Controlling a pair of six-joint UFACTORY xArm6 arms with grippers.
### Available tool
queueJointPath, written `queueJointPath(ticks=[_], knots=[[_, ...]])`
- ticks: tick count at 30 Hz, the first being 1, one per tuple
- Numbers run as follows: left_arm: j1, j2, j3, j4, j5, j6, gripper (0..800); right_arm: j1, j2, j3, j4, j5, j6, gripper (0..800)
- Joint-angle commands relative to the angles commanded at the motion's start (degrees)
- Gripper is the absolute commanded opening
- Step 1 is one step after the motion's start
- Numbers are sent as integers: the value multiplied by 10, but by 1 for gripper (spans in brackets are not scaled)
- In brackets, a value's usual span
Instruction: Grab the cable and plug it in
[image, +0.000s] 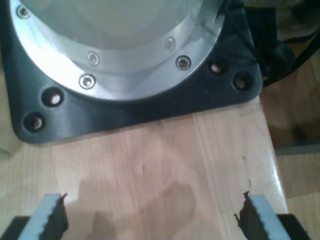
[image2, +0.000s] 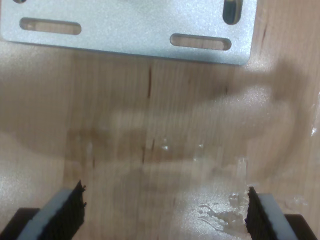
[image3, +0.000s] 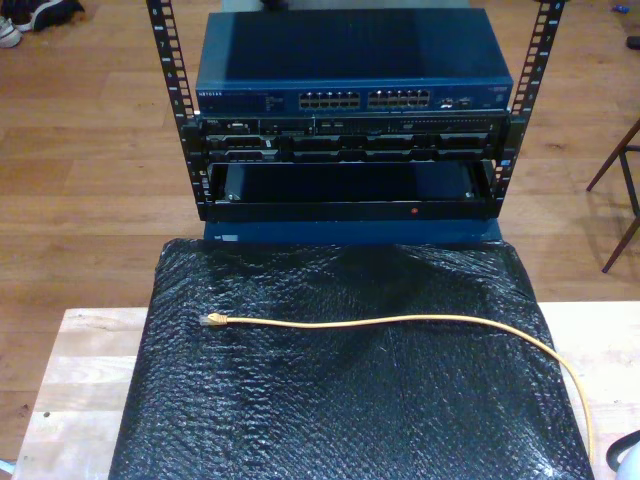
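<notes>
On the black bubble wrap (image3: 340, 400) in front of the network rack (image3: 350, 130) lies the cable (image3: 400, 322), its clear plug (image3: 212, 321) toward the exterior view's left, the yellow line running across and curving off the wrap at that view's right. Neither hand is near it. My first hand (image: 150, 212) is spread open over bare tabletop (image: 165, 165) beside a black arm base (image: 150, 110). My second hand (image2: 165, 210) is also spread open, near a metal plate (image2: 130, 27).

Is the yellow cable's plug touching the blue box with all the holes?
Apart. In the exterior view the plug lies on the black sheet, well short of the blue box.
</notes>
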Motion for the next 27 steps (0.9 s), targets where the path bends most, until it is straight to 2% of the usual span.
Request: queueJointPath(ticks=[22, 27], knots=[[0, 0, 0, 0, 0, -1, 800, 0, -3, -7, 0, 3, 2, 800], [0, -1, 1, 0, 2, -4, 800, 0, -25, -9, 0, 6, 3, 800]])
